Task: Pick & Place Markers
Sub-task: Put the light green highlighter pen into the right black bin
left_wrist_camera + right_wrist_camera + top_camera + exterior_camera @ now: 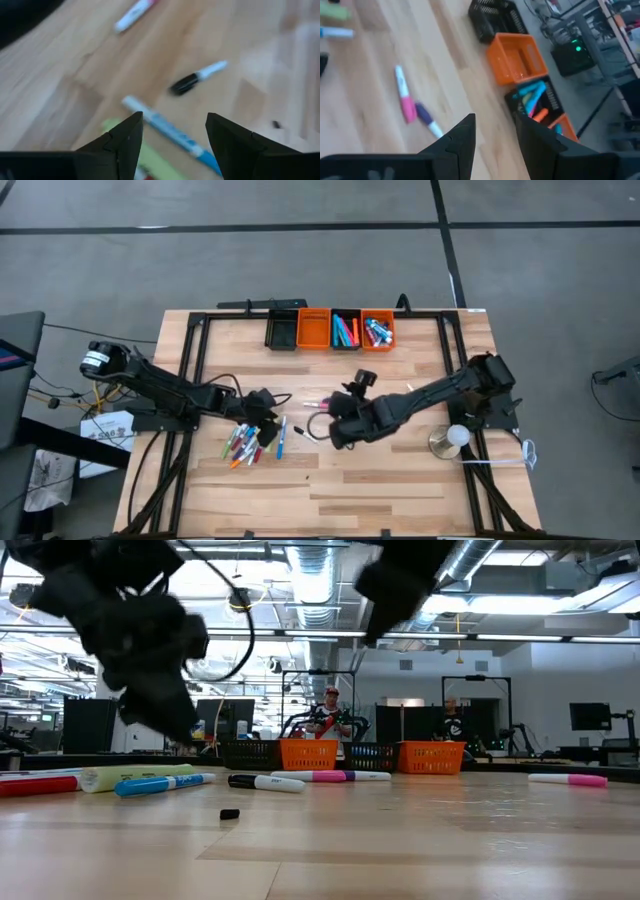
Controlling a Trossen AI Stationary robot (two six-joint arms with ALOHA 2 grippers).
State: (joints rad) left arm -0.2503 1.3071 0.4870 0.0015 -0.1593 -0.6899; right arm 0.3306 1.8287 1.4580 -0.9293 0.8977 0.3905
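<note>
Your left gripper (172, 137) hangs released over the heap of short mixed-colour capped markers (245, 442) at the wooden table's (400, 480) seven o'clock. Your right gripper (495, 135) is parted and empty near centre; more markers are in the two right-hand far bins (347, 329) at twelve o'clock.

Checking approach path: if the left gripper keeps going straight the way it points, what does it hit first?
Likely the blue marker: it lies across the gap ahead of the open left gripper. The black-capped marker lies farther on. Depth is unclear, so it might meet bare table instead.
</note>
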